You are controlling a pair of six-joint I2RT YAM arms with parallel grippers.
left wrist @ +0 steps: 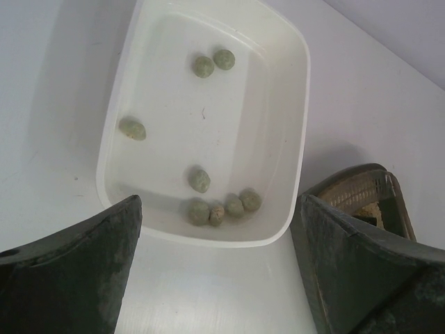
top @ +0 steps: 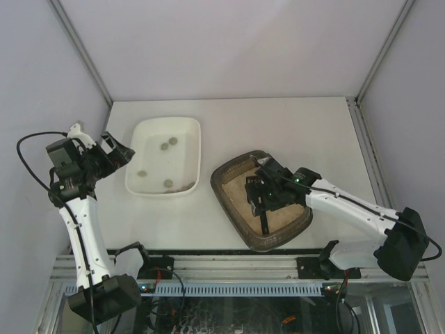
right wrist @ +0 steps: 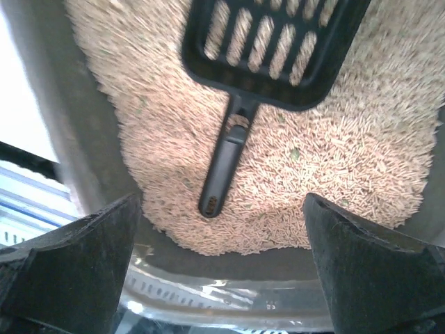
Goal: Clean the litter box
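Right wrist – gaping right gripper [right wrist: 221, 203], gripping nothing, hovering over dark brown translucent rectangular plastic litter box [right wrist: 83, 139] sitting beside white rounded plastic tub [top: 197, 154]; black slotted plastic scoop [right wrist: 233, 132] lying loose on litter. Left gripper [left wrist: 217, 202] – gaping too.

Overhead we look down from behind; close up, our left wrist shares the white tub [left wrist: 208, 139], our right the litter box [right wrist: 73, 132].
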